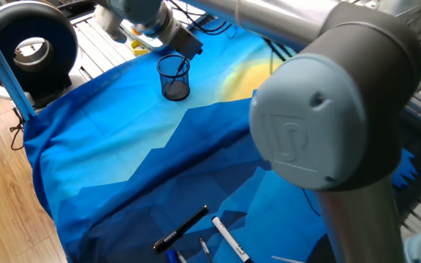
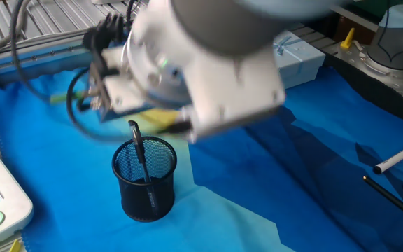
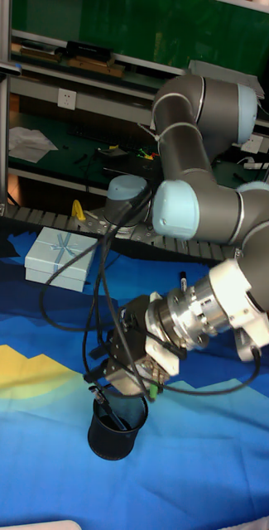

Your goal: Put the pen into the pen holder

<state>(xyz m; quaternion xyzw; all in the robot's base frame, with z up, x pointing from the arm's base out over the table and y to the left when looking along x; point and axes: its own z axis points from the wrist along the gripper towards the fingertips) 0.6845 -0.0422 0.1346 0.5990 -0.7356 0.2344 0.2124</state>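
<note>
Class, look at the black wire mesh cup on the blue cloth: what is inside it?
A slim dark-tipped pen stands tilted inside the black mesh cup, its top above the rim. Its lower end is only dimly visible through the mesh; whether it touches the base cannot be told.

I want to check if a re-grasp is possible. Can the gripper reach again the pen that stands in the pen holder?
Probably yes. The pen leans in the pen holder, its top above the rim, and the gripper hangs just above with nothing between.
</note>
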